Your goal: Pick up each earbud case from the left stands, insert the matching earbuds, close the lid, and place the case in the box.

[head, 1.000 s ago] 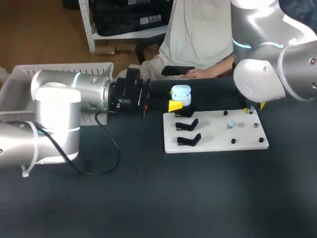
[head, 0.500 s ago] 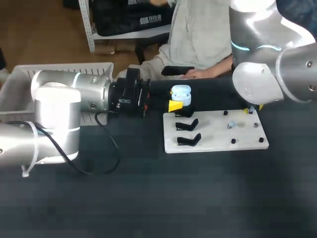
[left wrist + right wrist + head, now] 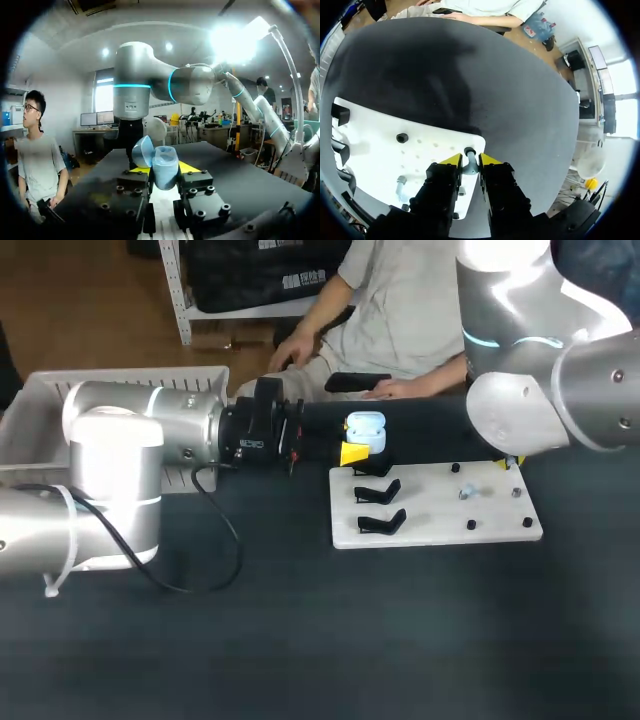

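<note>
Step in hand looks like the earbud pickup. The right tool (image 3: 470, 162) is down at the far right corner of the white board (image 3: 430, 508), set around an earbud (image 3: 468, 156) that's on its post. Honestly can't tell if it's clamped on yet or just straddling it. The left tool (image 3: 164, 171) is closed on the pale blue case (image 3: 365, 428), one pad on each side. The lid is flipped open and the case is held near the board's far left corner, above the bench (image 3: 300, 640).

To do this well, the robot probably wants the bud centred in the grip before squeezing. Then it should pull straight up off the post so the bud doesn't cock sideways. It's a tiny smooth part, so it'll likely slip if pinched off-centre. The left arm should hold the case dead steady, and the bud needs to line up with its matching well.

Head count:
- one case
- two earbuds in view, the other one (image 3: 467, 493) mid-board
- four bare dark posts (image 3: 471, 525)
- two empty black stands (image 3: 378, 492) for sure, plus a dark shape under the case that might be a third
- one white box (image 3: 150, 375) off to the left
</note>
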{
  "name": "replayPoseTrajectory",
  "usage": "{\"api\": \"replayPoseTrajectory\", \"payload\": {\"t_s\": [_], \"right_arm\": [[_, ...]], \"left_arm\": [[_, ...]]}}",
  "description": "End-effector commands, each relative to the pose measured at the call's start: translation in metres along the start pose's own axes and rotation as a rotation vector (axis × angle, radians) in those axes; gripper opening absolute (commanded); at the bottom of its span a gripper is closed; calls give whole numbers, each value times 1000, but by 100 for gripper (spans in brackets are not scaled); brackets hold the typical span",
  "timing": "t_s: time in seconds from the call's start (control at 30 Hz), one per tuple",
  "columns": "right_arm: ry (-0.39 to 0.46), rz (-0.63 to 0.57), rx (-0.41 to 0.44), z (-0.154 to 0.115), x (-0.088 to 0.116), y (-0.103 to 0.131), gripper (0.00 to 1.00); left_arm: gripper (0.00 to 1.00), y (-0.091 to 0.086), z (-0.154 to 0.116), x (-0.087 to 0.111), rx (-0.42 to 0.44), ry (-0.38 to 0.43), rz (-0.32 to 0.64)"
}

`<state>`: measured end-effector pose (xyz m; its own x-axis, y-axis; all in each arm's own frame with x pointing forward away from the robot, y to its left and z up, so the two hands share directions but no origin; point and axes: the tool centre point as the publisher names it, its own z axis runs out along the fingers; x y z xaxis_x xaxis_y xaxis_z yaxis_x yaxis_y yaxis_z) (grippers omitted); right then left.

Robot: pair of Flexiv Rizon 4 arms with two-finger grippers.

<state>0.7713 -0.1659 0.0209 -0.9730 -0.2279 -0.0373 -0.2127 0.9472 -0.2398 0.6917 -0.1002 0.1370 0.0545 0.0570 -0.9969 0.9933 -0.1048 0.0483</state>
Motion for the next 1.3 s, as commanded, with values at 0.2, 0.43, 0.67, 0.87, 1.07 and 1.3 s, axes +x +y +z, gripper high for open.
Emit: {"api": "replayPoseTrajectory", "payload": {"t_s": [0.2, 0.43, 0.67, 0.87, 1.07, 1.3], "right_arm": [[-24, 15, 36, -21, 7, 0, 0], [-67, 37, 50, -70, 25, 4, 0], [-66, 104, -1, -132, 54, 21, 0], [-12, 211, -117, -187, 77, 49, 0], [-3, 221, -146, -228, 93, 91, 0], [0, 205, -164, -247, 90, 135, 0]], "left_arm": [[0, 0, 0, 1, -3, -4, 4], [0, 0, 0, 1, -3, -4, 4], [0, 0, 0, 1, -3, -4, 4], [0, 0, 0, 1, -3, -4, 4], [0, 0, 0, 1, -3, -4, 4], [0, 0, 0, 1, -3, -4, 4]]}}
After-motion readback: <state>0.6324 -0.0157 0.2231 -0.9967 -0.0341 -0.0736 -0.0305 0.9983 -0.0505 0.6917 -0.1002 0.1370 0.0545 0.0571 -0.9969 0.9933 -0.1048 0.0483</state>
